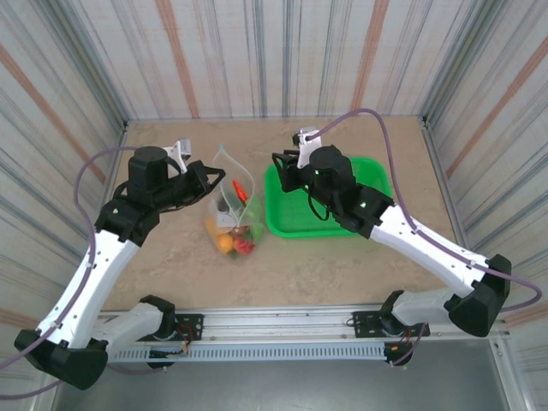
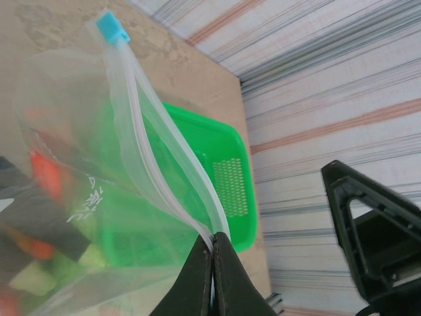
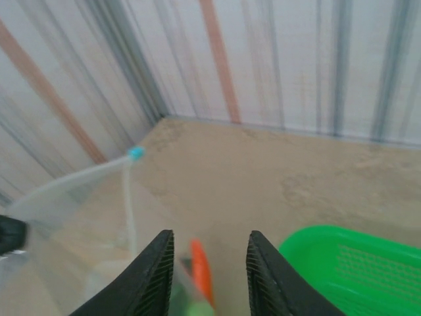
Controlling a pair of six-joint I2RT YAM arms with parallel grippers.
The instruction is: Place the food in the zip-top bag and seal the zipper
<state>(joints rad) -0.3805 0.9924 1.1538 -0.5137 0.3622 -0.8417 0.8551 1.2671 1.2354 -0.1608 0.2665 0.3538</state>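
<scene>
Between the two arms, bag (image 1: 221, 212): it is held upright with its bottom on the table (image 1: 342, 265), just left of the green basket (image 1: 377, 175), and its mouth is open at the top.
Food (image 1: 233, 241): a heap of small toy pieces is seen low in the bag; a red chili (image 1: 241, 190) is propped higher up, at the right side of the mouth.
Zipper (image 2: 158, 151): the two pale strips are parted along most of their run and are joined at the ends; a blue slider (image 2: 113, 26) sits at the far end.
Left claw (image 2: 212, 273): it is closed tight on the left zipper strip, partway along from the slider, and the bag is held up by that pinch.
Right claw (image 3: 209, 240): its fingers are set narrowly apart with nothing gripped; it hangs over the left edge of the basket, facing the bag mouth.
Handling: the bag is judged thin, floppy and slick, so it would sag or fold if the pinch were lost. The food is light, but its weight low down is likely to keep the base settled.
Where to hold: the stiffer zipper strip is judged a better purchase than the film. For sealing, the slider should be taken and run along the mouth towards the other end.
Risk: the chili may be caught in the track unless it is pushed lower first.
</scene>
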